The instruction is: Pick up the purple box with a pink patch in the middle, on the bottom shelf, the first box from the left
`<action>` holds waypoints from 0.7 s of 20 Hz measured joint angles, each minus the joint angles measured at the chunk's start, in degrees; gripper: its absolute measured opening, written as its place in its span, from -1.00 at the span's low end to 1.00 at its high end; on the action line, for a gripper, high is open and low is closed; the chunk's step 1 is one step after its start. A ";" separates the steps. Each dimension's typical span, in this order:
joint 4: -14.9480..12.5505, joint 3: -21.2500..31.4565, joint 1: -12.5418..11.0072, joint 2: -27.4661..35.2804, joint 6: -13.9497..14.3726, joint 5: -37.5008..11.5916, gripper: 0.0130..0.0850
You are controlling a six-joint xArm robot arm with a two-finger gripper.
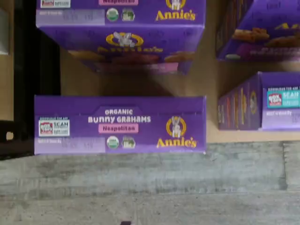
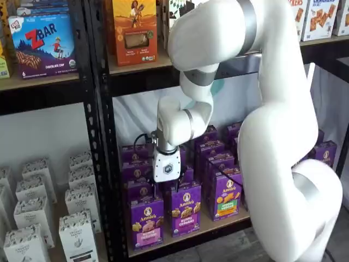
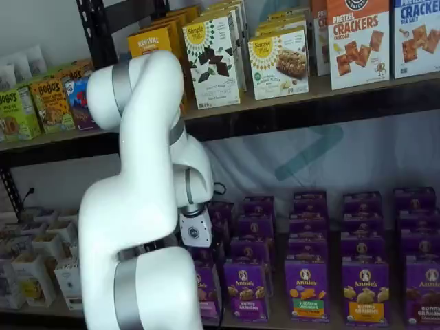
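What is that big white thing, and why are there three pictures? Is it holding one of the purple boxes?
That is a white robot arm that fetches boxes. Two pictures come from cameras facing the shelves. The third looks straight down from a camera on the arm's wrist. Its white gripper with black fingers hangs just above the purple cartons. The one it wants is the small purple Annie's carton with a pink panel; the wrist view shows its top. It stands on the light tan bottom shelf. The gripper holds nothing yet.
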 joint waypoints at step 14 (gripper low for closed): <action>-5.13 -9.42 -0.79 7.14 4.03 3.67 1.00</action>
